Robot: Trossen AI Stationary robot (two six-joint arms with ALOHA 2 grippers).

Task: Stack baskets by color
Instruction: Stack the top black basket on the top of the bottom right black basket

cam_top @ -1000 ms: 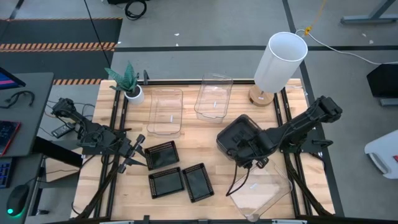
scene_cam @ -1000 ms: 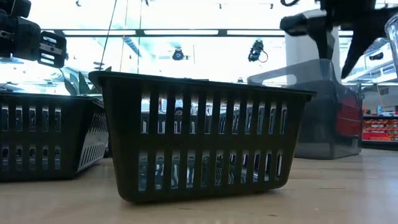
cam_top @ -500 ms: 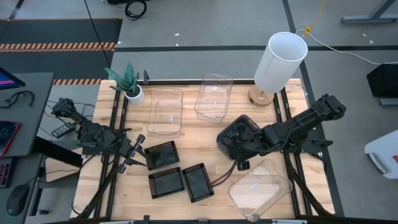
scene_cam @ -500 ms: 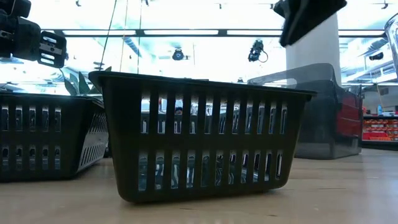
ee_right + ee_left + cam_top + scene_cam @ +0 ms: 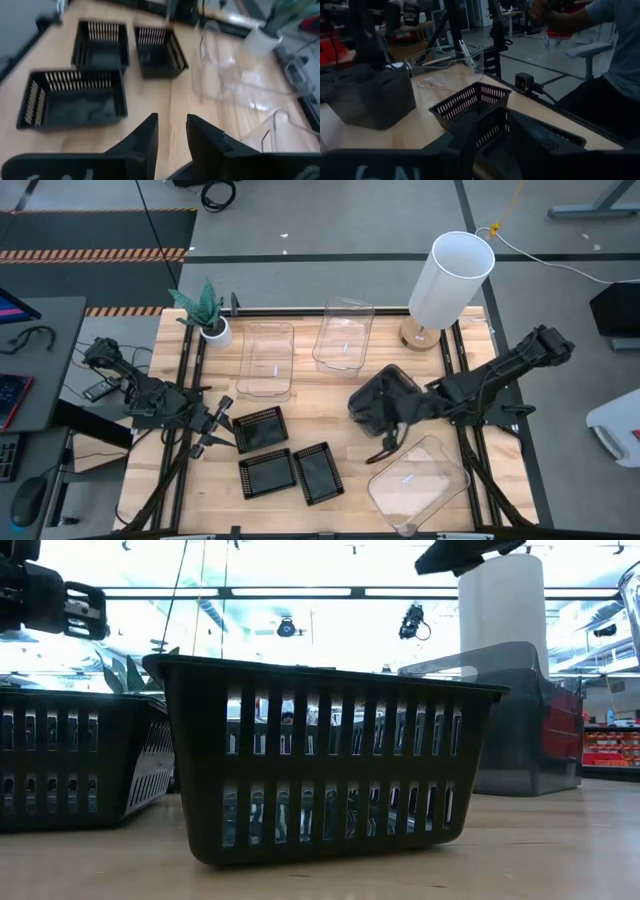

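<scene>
As the overhead camera looked down, two clear bins [image 5: 266,358] [image 5: 344,335] lay near the plant [image 5: 207,311] and lamp [image 5: 449,280], a third [image 5: 418,482] at the front right, the grey bins [image 5: 384,402] stacked mid-table, three black trays [image 5: 261,428] [image 5: 268,473] [image 5: 318,472] spread left of them. The right gripper [image 5: 383,448] hovered between stack and third clear bin; the left gripper [image 5: 212,429] waited beside a tray.

At table height, a tray [image 5: 325,772] filled the middle — grey bins [image 5: 520,720] behind.

The left wrist showed its fingers [image 5: 466,137] slightly apart, empty, over a tray [image 5: 472,104].

The right wrist showed narrowly parted fingers [image 5: 145,135] holding nothing, short of the trays [image 5: 74,99]
</scene>
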